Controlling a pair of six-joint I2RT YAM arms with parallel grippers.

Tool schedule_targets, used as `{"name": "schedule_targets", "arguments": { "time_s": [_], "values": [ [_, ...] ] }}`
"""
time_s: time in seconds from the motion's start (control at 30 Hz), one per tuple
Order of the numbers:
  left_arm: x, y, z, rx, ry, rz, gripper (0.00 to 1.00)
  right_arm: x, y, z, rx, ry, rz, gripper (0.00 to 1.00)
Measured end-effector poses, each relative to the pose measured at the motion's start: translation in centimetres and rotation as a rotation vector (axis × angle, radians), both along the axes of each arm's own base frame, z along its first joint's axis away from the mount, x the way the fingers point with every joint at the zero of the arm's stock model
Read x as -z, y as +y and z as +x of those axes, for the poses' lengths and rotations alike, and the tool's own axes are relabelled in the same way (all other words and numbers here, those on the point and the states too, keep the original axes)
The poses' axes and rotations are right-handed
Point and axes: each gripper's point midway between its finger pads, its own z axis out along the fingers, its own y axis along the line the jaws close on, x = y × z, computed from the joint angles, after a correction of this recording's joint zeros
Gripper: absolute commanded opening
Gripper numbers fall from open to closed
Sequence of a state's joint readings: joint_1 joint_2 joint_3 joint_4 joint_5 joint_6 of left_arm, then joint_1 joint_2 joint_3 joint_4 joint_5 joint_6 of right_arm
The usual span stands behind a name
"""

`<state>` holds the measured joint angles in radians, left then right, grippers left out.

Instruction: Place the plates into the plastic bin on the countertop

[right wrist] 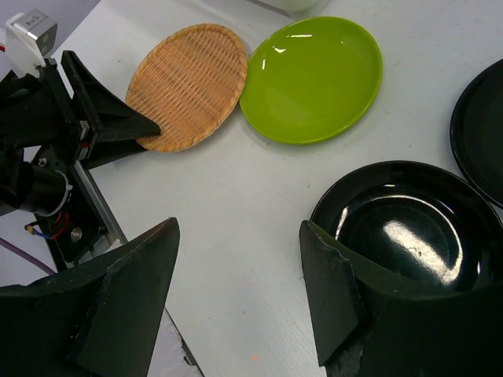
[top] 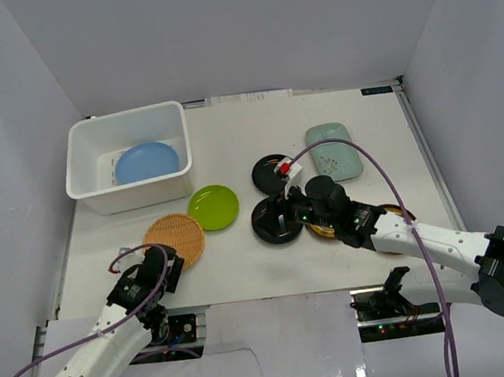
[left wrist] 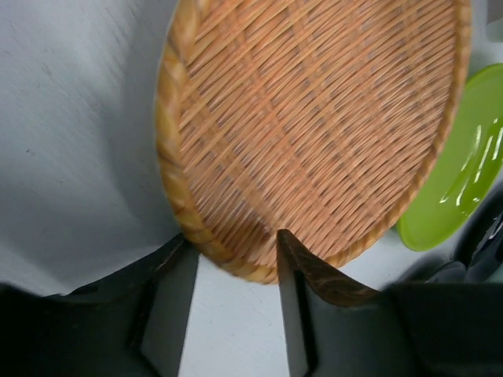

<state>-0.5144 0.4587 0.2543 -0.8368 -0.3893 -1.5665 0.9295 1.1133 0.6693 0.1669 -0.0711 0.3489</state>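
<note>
The white plastic bin (top: 83, 144) stands at the back left with the light blue plate (top: 146, 161) inside. The wicker plate (top: 174, 238) lies at the front left, next to the lime green plate (top: 213, 207). My left gripper (top: 170, 264) is open, and its fingertips straddle the wicker plate's (left wrist: 314, 126) near rim (left wrist: 236, 263). Two black plates (top: 271, 170) (top: 270, 225) lie mid-table. My right gripper (top: 285, 216) is open and empty, with one finger (right wrist: 338, 290) over the near black plate's (right wrist: 409, 228) edge. The mint plate (top: 334, 150) lies at the back right. Two gold plates (top: 322, 230) (top: 400, 212) are mostly hidden under my right arm.
The right wrist view also shows the green plate (right wrist: 314, 75), the wicker plate (right wrist: 189, 82), the second black plate (right wrist: 483, 126) and my left gripper (right wrist: 118, 129). Pale grey walls close in the countertop (top: 243, 267). A purple cable (top: 366, 153) arcs over the right arm.
</note>
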Motion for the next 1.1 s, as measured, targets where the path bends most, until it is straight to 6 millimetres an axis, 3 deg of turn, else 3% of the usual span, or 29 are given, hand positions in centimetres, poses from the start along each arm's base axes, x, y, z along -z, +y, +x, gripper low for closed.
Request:
{"name": "schedule_targets", "arguments": {
  "time_s": [0.1, 0.2, 0.3, 0.4, 0.67, 1.1],
  "values": [
    [0.3, 0.1, -0.1, -0.021, 0.014, -0.006, 0.38, 0.2, 0.1, -0.1, -0.008, 0.006, -0.003, 0.68],
    [0.3, 0.0, -0.1, -0.05, 0.016, -0.03, 0.33, 0.3, 0.2, -0.2, -0.012, 0.011, -0.003, 0.68],
    [0.3, -0.1, -0.1, -0.055, 0.011, -0.049, 0.21, 0.3, 0.2, -0.2, -0.014, 0.012, -0.002, 0.68],
    [0.1, -0.3, 0.0, -0.054, -0.003, -0.065, 0.01, 0.3, 0.2, -0.3, -0.016, 0.015, -0.002, 0.67],
    [-1.3, -0.1, -0.7, -0.035, -0.009, -0.069, 0.0, 0.5, 0.2, -0.6, -0.025, 0.029, -0.004, 0.67],
    [-7.8, -0.9, -0.2, 0.113, -0.137, -0.049, 0.0, 0.2, 0.1, -0.9, -0.033, 0.043, -0.004, 0.67]
  ]
}}
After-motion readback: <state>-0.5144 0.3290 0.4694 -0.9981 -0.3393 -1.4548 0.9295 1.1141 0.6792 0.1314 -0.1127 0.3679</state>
